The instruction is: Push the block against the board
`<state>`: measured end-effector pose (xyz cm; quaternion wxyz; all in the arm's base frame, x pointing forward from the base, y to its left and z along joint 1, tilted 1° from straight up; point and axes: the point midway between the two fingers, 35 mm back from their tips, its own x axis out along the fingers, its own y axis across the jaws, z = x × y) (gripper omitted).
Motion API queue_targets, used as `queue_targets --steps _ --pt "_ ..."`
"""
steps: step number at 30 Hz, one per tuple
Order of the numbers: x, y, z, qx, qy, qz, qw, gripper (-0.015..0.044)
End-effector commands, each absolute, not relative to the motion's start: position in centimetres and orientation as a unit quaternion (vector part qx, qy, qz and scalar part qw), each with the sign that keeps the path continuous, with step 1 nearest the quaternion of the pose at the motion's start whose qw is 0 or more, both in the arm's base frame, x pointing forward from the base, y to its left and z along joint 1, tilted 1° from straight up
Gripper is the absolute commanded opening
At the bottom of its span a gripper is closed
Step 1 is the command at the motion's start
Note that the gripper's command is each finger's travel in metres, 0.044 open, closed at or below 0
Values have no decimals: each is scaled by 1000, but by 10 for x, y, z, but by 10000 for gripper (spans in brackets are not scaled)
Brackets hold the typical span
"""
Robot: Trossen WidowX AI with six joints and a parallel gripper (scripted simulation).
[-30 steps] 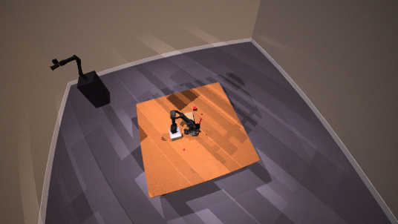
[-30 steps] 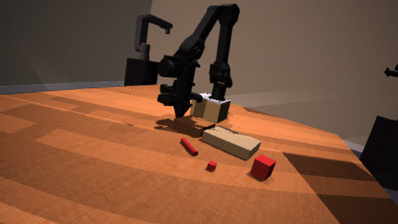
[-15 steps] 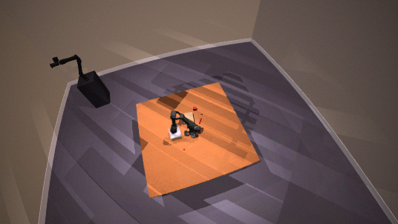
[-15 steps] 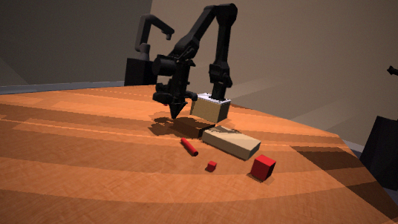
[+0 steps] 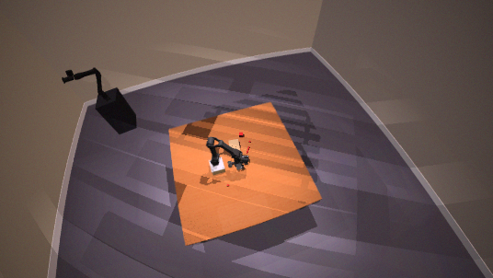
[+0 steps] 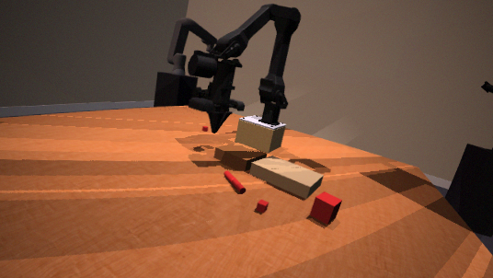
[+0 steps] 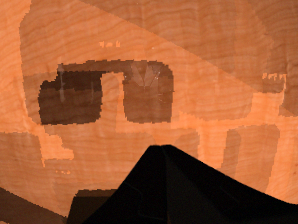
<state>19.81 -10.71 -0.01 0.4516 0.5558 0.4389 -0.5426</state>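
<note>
The dark brown square block [image 6: 235, 158] lies flat on the table in the exterior view. The cream board [image 6: 286, 175] [image 5: 234, 144] lies flat beside it, toward the red cube. Their near ends are very close in the exterior view; whether whole sides touch or edges line up, I cannot tell. The arm hides the block in the top view. My gripper [image 6: 214, 131] [image 7: 159, 155] is shut and empty. It points down above the table, to the left of the block in the exterior view, apart from block and board. A dark corner, probably the block, shows at lower left in the wrist view.
A red cube [image 6: 326, 208] [image 5: 241, 134] stands beyond the board. A small red cube [image 6: 262, 206] and a red cylinder [image 6: 235, 182] lie in front of block and board. Another small red cube [image 6: 205, 129] [image 5: 227, 185] lies behind the gripper. The arm's base box [image 6: 258, 135] stands behind the block.
</note>
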Motion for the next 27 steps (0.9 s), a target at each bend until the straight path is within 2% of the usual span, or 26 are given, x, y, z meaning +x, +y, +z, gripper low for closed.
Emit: queue_targets --steps 1,11,17,27 --pt "197 -106 13 556 441 -540 452 0" --pt "203 -79 13 557 442 -539 451 0" --pt "205 -79 -40 555 444 -538 453 0" --pt "206 -76 -42 555 444 -538 453 0"
